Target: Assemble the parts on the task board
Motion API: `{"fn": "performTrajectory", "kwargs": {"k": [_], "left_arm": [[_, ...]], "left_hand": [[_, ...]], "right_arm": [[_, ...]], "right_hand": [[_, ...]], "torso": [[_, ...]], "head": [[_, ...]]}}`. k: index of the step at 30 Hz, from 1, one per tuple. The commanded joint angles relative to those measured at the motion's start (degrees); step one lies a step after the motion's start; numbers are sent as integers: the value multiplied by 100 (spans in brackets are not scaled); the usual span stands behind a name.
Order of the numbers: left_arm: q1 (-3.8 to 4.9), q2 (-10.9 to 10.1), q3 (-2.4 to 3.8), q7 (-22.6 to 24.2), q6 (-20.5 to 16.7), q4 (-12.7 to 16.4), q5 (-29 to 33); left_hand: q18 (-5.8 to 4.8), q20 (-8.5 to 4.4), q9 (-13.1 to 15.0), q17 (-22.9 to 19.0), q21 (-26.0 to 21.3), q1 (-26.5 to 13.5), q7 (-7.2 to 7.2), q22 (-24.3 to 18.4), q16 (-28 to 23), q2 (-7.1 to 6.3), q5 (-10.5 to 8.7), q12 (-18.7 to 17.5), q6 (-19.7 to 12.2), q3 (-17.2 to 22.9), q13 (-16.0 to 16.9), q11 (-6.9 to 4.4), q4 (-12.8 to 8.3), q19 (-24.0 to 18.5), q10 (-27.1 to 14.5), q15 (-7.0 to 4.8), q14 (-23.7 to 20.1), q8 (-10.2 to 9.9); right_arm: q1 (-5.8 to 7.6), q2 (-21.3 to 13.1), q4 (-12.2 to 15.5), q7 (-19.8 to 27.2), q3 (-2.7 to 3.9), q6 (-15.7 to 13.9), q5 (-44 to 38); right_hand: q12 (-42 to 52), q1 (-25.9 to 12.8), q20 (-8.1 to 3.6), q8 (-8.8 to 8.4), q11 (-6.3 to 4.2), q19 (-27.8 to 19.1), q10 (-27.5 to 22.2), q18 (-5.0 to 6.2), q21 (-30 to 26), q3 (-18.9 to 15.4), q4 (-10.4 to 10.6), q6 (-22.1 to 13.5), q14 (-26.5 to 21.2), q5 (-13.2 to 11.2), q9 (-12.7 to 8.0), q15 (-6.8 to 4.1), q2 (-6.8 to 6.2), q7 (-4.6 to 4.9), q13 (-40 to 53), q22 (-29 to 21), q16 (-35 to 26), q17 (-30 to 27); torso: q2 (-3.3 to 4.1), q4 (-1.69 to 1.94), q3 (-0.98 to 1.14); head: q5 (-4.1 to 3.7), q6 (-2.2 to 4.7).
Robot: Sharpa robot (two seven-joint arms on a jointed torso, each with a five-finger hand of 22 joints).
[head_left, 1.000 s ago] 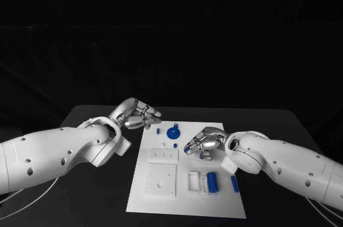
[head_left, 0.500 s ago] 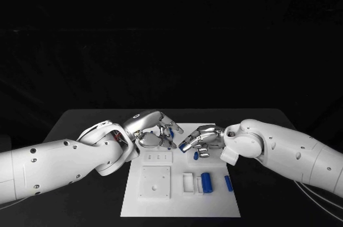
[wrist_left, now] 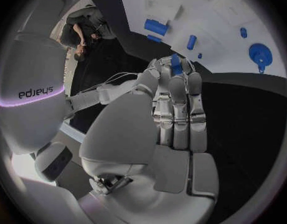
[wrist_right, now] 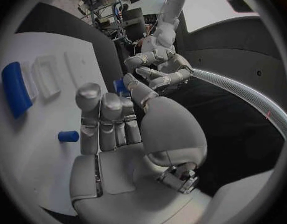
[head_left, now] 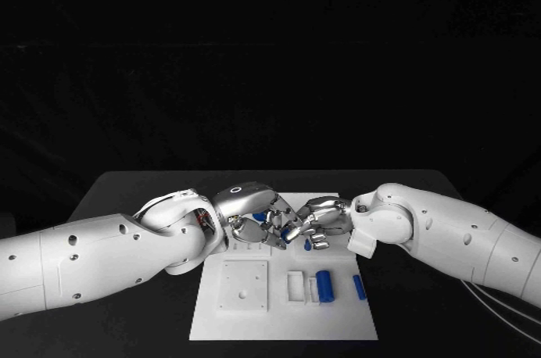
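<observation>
You have both arms converged over the far half of the task board (head_left: 282, 327), hands nearly fingertip to fingertip. The left hand (head_left: 250, 209) sits over the board's far left part; the right hand (head_left: 318, 217) is just beside it, toward the board's right.

Key relation: the right hand carries a small blue part (head_left: 293, 231), pinched between thumb and fingers, and that part lies between the two hands, on the left-hand side of the right palm. The left wrist view shows it at the right hand's fingertips (wrist_left: 175, 63); the right wrist view shows a blue sliver there too (wrist_right: 121, 86). Its long axis you can't read; too much is covered.

The left hand's fingers are curled in toward that part. Whether they touch it or grip anything you cannot tell. The round blue gear (wrist_left: 260, 52) lies on the board's far end, apart from both.

Judgement: looks like a hand-to-hand pass or a two-handed fitting. The right hand has it; the left is the nearer helper.

Nearer you, a blue cylinder (head_left: 324, 285) lies lengthwise beside a white slot block (head_left: 296, 286), with a slimmer blue pin (head_left: 360, 287) at its right, well apart from the hands. A short blue peg (wrist_right: 68, 136) lies on the board near the right hand.

Room is tight between the fingers; board surface is flat, white, smooth.
</observation>
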Motion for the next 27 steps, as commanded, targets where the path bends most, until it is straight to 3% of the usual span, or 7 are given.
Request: {"fn": "performTrajectory", "kwargs": {"k": [1,11,18,27], "left_arm": [[2,52,4,-253,490,-12,-371],[1,50,5,-464,677,-9,-507],[1,-21,6,-518,600,12,-474],[0,-70,7,-518,489,24,-334]], "left_hand": [[-97,0,-7,14,99,9,56,134,74,52,49,84,58,-34,52,8,-15,-33,-71,9,-50,-7],[-54,-3,-7,117,532,-95,151,136,498,130,117,790,142,-115,462,7,-57,-57,-261,1,-54,-8],[-26,-28,-5,211,951,-166,145,137,923,156,113,1631,158,-163,1133,-22,-5,-34,-510,-32,-36,-4],[8,-19,-7,186,1215,-209,158,124,1067,164,84,1885,171,-192,1349,-26,66,-115,-591,-25,-58,-8]], "right_arm": [[1,6,21,-34,2,308,16],[2,-4,37,-44,2,390,-91],[2,-12,39,-40,2,436,-181],[2,-9,25,-43,2,480,-243]], "right_hand": [[3,-34,42,34,2,18,-27,72,23,33,-7,40,-27,41,11,3,19,17,6,487,33,8],[5,-38,43,34,2,14,-29,72,31,48,-11,40,-31,66,11,4,16,18,8,487,31,8],[7,-42,44,33,3,8,-29,74,26,61,-12,37,-33,77,11,4,14,19,11,485,34,11],[12,-49,45,34,4,3,-29,74,48,85,-16,39,-36,105,11,5,7,19,17,487,35,14]], "torso": [[0,6,-6],[0,3,-7],[1,4,-8],[-4,2,-8]], "head": [[-6,-9],[-15,-55],[-29,-83],[-32,-97]]}}
